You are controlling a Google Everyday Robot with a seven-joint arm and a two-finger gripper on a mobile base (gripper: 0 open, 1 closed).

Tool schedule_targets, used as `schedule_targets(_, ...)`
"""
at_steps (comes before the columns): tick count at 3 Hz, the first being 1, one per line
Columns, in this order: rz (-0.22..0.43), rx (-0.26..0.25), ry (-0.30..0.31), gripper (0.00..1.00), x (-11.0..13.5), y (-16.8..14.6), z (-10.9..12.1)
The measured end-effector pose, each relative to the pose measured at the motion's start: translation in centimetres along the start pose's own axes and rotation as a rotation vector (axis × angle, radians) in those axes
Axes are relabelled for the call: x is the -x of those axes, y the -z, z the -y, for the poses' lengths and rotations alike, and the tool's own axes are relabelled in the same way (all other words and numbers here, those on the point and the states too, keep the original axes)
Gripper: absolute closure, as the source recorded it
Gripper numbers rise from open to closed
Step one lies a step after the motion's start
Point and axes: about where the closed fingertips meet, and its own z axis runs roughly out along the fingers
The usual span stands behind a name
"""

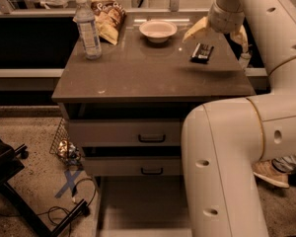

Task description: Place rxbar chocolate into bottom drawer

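The rxbar chocolate lies flat on the right side of the cabinet top, a small dark bar with pale lettering. My gripper hangs just above it, reaching down from the upper right. Its pale fingers are spread apart, one left of the bar and one to its right, and they hold nothing. The bottom drawer is pulled out at the foot of the cabinet and its plain floor shows. My arm hides the drawer's right part.
On the cabinet top stand a water bottle, a crinkled chip bag and a white bowl. Two shut drawers with black handles sit above the open one. A chair base and cables lie on the floor to the left.
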Motion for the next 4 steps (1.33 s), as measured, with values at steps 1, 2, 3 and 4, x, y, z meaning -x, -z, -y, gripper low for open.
schedule_targets(1, 0.019, 0.021, -0.117, 0.0, 1.3, -2.4, -0.5)
schedule_targets(2, 0.086, 0.006, -0.106, 0.0, 3.5, -4.0, -0.6)
schedule_targets(3, 0.113, -0.026, 0.057, 0.0, 4.7, -5.7, -0.7)
schedule_targets(4, 0.117, -0.016, 0.05, 0.0, 5.0, -6.6, -0.9)
